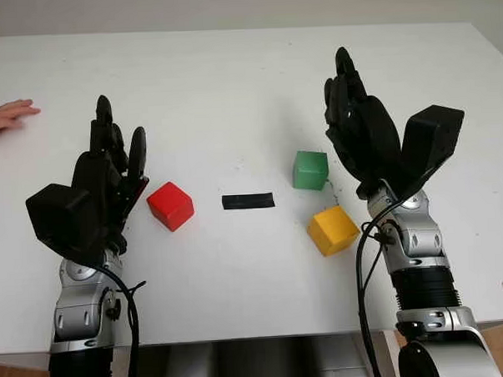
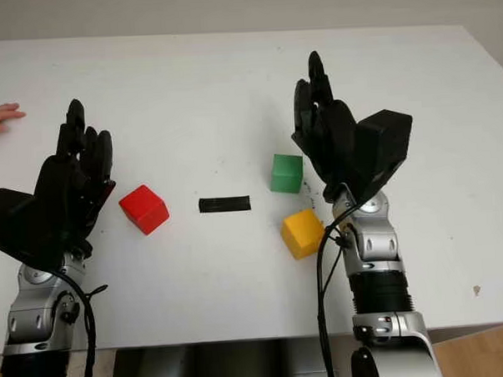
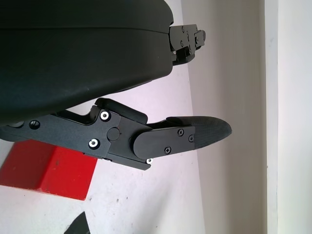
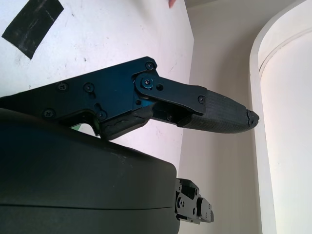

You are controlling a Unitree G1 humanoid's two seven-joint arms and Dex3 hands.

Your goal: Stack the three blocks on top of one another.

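Nothing stacked yet: our left hand (image 1: 109,174) is open, holding nothing, just left of the red block (image 1: 170,205) on the bench (image 1: 230,89). Black tape strip (image 1: 248,201) sits mid-bench, then the green block (image 1: 310,170) with the yellow block (image 1: 333,229) nearer us. Our right hand (image 1: 362,129) is open just right of green; we judge the first grasp comes next, likely the left hand closing on red.
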